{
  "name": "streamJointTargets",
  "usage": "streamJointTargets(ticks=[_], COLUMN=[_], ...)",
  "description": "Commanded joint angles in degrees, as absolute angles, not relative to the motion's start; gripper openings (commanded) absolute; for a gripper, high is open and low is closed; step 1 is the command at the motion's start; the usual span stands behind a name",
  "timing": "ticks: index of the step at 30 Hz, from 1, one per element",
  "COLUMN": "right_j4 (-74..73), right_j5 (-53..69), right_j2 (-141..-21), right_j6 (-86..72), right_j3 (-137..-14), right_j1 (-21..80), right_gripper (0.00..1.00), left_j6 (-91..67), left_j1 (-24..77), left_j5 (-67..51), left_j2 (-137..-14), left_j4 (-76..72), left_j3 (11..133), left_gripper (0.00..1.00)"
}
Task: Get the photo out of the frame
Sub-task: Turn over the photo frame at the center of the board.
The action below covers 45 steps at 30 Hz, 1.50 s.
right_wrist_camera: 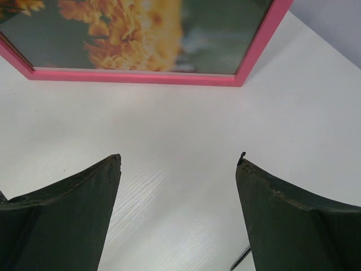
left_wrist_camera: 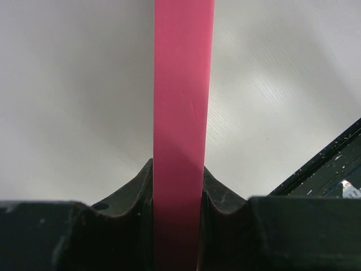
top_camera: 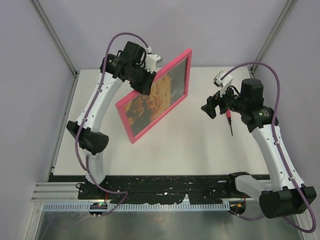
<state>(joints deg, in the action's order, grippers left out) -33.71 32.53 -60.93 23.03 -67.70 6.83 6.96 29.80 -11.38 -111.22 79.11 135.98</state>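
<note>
Pinching the pink frame (left_wrist_camera: pixel 181 113) along its upper-left edge, the left jaws are holding it tilted over the white surface (top_camera: pixel 200 145); whether its lower edge is touching cannot be told. The photo (top_camera: pixel 159 97) is sitting inside the frame, its orange flowers facing right. Further right, the right jaws are hovering spread wide, pointing at the picture. Beneath that wrist a thin red-and-black tool (top_camera: pixel 230 122) is lying on the surface.

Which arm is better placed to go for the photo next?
Right. The right gripper is open and empty, facing the photo; the left gripper is clamped on the frame, holding it up.
</note>
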Motion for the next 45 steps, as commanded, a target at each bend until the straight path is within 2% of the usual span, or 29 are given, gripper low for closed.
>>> streamJointTargets(ticks=[1,8,16,21,25,32,45], right_j4=[-30.32,-29.88,-29.79,-29.88,-29.71,-29.62,-27.69], right_j5=[33.31,33.22,33.66,33.66,33.66,33.57,31.65], right_j2=[-63.01,-64.68,-65.39,-65.39,-65.30,-65.30,-67.23], right_j6=[20.13,19.51,19.07,19.07,19.07,19.51,21.18], right_j3=[-66.01,-65.21,-65.39,-65.13,-64.60,-63.81,-60.03], right_j1=[6.50,6.50,6.50,6.50,6.50,6.42,6.33], right_gripper=[0.86,0.85,0.84,0.84,0.84,0.83,0.83], left_j6=[4.04,0.36,-7.11,-12.91,-17.74,-22.67,-25.57], left_j1=[25.85,17.42,8.18,4.75,3.25,2.81,3.16], left_j5=[-16.78,-24.07,-30.49,-33.74,-35.59,-36.91,-36.83], left_j2=[-112.06,-111.98,-107.23,-102.49,-98.80,-98.08,-104.15], left_j4=[81.47,75.95,61.54,48.28,35.89,23.13,14.86], left_j3=[139.92,134.40,119.90,105.50,92.05,78.68,68.12], left_gripper=[0.00,0.00,0.00,0.00,0.00,0.00,0.00])
